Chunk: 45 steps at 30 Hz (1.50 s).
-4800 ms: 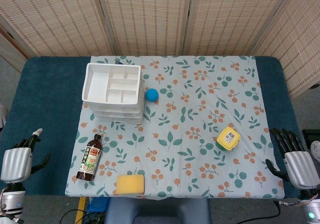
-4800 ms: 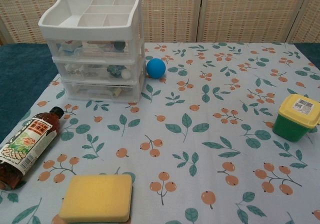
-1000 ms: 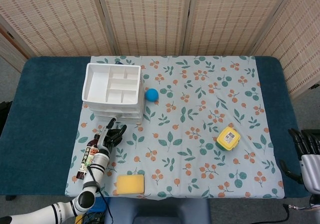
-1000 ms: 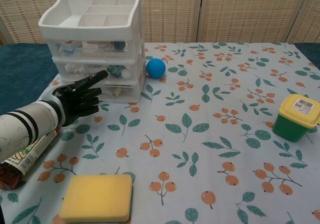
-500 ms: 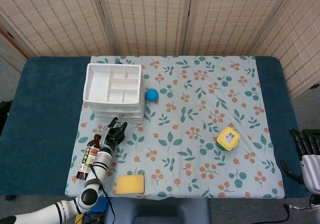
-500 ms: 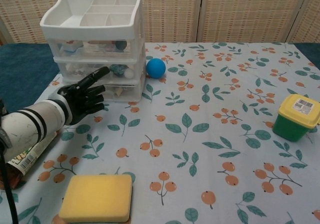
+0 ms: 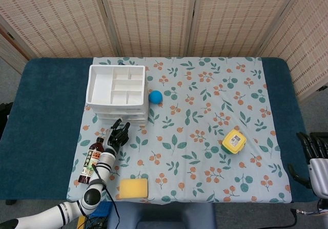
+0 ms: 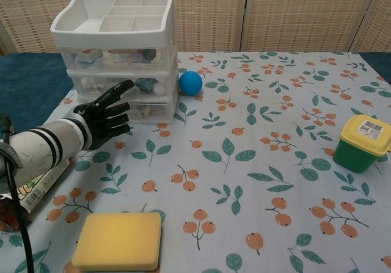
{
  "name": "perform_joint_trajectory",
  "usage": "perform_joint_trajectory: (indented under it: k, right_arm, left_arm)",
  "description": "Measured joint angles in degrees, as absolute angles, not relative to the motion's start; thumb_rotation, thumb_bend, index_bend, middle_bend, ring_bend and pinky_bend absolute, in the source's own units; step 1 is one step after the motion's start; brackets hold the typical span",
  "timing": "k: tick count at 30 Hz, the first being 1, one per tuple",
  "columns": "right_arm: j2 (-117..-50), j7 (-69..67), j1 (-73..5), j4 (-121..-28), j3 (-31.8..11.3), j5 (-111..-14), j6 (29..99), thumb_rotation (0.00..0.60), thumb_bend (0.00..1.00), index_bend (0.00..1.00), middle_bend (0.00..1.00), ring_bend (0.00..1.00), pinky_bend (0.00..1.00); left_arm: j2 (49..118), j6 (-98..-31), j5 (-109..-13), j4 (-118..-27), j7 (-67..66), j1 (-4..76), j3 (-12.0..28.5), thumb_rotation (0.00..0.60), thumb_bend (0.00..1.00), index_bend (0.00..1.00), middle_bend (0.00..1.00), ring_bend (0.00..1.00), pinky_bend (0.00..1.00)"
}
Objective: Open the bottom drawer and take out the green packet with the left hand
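A white three-drawer organiser (image 8: 116,59) is standing at the far left of a floral cloth (image 8: 256,163) covering the blue tabletop (image 7: 41,116), with an open divided tray on top. Its bottom drawer (image 8: 143,110) is sitting closed, and the left hand (image 8: 104,117) is hovering just in front of it, black fingers (image 8: 119,91) spread and empty, the longest one pointing up toward the middle drawer's front; whether any fingertip is touching the organiser cannot be told. In the head view the same left hand (image 7: 117,136) is showing just below the organiser (image 7: 117,93). The drawers are translucent, showing only jumbled shapes inside, so the green packet cannot be made out; the hand is also covering part of the bottom drawer's front. The right hand (image 7: 313,160) is hovering at the tabletop's far right edge, well apart from everything, partly cut off by the frame, with dark fingers pointing away and holding nothing. A brown sauce bottle (image 8: 30,190) is lying on its side beneath the left forearm, partly hidden by it. A yellow sponge (image 8: 119,240) is sitting near the front edge, a blue ball (image 8: 190,82) is resting just beside the organiser's right side, and a green tub with a yellow lid (image 8: 363,143) is standing far right.
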<state>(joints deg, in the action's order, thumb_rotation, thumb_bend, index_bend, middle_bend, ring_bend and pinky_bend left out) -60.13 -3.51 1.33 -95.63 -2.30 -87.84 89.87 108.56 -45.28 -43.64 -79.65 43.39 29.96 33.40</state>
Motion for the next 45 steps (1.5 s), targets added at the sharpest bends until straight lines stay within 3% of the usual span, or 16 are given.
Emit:
perform_joint_trajectory:
  k: [15,32,34,39,45]
  right_arm:
    - [-60.17,-3.58,1.24,-95.49,-2.41,-87.71,89.57,0.6,0.36,0.0,0.07,0.0,0.0]
    - [-60.2,-3.89,1.02,-95.34,-2.44,-88.3,89.53,0.6,0.36,0.0,0.07,0.0,0.0]
    - [-60.23,-3.97,0.99,-95.32,-2.42,-88.31,89.47,0.6,0.36,0.0,0.07,0.0,0.0]
    - [-60.27,-4.06,1.02,-95.2,-2.44,-88.24,89.5,0.6,0.36,0.0,0.07,0.0,0.0]
    - [-60.2,-4.21,1.06,-95.08,-2.44,-88.3,89.62,0.6,0.36,0.0,0.07,0.0,0.0]
  left_arm:
    - [108.28,-44.43,-42.92,-79.52,43.03,29.43,33.51,0.6,0.29,0.34,0.96,1.0,1.0]
    - [106.5,-44.46,-45.25,-83.67,44.14,25.86,31.32,0.6,0.28,0.35,0.96,1.0,1.0]
    - [106.29,-44.49,-45.58,-83.98,44.16,25.59,31.04,0.6,0.28,0.33,0.96,1.0,1.0]
    - [105.49,-44.62,-45.78,-85.12,43.47,24.87,29.98,0.6,0.28,0.13,0.96,1.0,1.0]
    - [103.92,-45.37,-45.48,-87.52,42.09,23.63,28.69,0.6,0.28,0.05,0.94,1.0,1.0]
